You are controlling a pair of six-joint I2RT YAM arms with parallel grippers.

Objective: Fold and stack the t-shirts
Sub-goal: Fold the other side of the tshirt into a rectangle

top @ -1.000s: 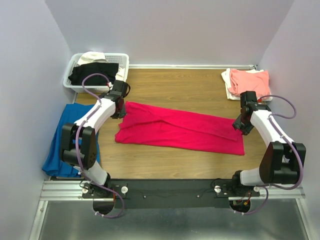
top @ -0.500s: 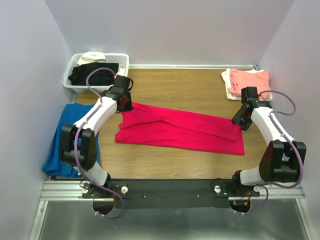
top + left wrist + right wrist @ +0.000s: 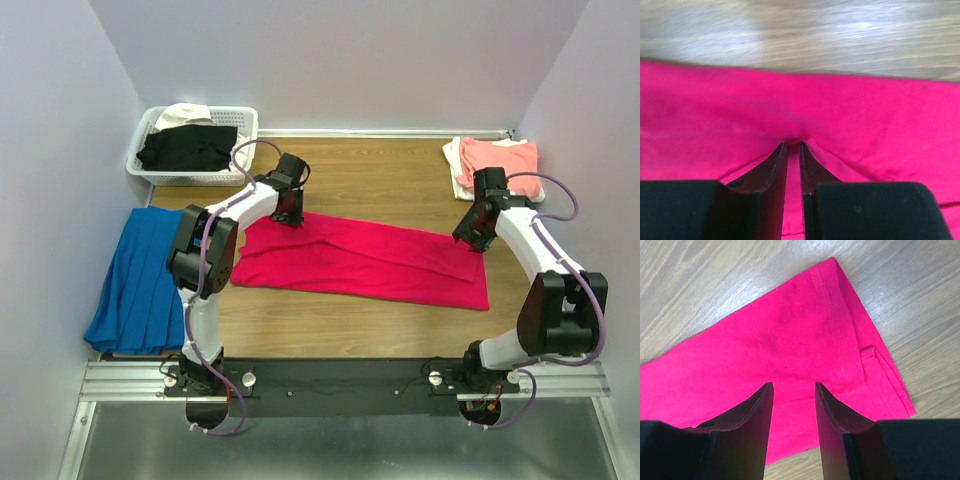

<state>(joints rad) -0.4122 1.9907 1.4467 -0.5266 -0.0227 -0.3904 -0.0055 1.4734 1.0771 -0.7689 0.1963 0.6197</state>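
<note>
The crimson-red t-shirt [image 3: 360, 262] lies folded into a long strip across the middle of the wooden table. My left gripper [image 3: 290, 212] is at the strip's far left edge. In the left wrist view its jaws [image 3: 792, 144] are nearly closed, and the red fabric [image 3: 855, 115] puckers at the tips. My right gripper [image 3: 468, 238] hovers over the strip's right end. It is open in the right wrist view [image 3: 792, 386], over the hemmed end of the red t-shirt [image 3: 805, 335]. A salmon-pink t-shirt [image 3: 498, 158] lies folded on a white one [image 3: 455, 172] at the back right.
A white lattice basket [image 3: 245, 118] at the back left holds a black t-shirt [image 3: 188, 148] and a cream one [image 3: 183, 114]. A blue cloth [image 3: 135, 275] hangs over the table's left edge. Purple walls close in the left, back and right sides.
My left gripper has moved right along the red t-shirt's far edge, away from the basket. My right gripper has shifted slightly farther back over the shirt's right end.
</note>
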